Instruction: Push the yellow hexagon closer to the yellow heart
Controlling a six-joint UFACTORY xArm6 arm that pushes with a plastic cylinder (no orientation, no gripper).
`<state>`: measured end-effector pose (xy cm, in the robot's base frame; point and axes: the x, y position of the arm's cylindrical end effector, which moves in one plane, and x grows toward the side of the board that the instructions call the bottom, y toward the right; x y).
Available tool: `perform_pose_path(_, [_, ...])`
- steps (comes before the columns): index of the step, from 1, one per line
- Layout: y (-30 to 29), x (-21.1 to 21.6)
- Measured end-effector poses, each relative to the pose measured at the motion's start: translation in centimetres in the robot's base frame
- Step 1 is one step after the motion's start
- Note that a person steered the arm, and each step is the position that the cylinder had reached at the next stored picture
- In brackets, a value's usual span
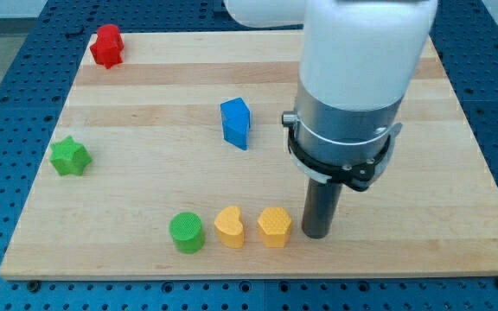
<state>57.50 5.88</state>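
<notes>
The yellow hexagon (274,225) sits near the view's bottom, just right of the yellow heart (229,226); a narrow gap separates them. My tip (317,234) is down on the board just right of the hexagon, very close to its right side; contact cannot be told. The rod hangs from the big white and grey arm above it.
A green cylinder (186,232) stands just left of the heart. A blue block (236,123) is at the middle, a green star (69,156) at the left, a red block (107,46) at the top left. The wooden board (456,173) ends close below the yellow blocks.
</notes>
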Motion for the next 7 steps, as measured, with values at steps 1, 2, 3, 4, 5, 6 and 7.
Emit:
perform_pose_path(1, [-1.1, 0.0])
perform_pose_path(2, [-1.8, 0.0])
perform_pose_path(3, [-2.1, 0.0])
perform_pose_path(4, [-2.2, 0.0])
perform_pose_path(5, [-2.9, -0.1])
perform_pose_path(6, [-3.4, -0.2])
perform_pose_path(7, [-3.6, -0.3])
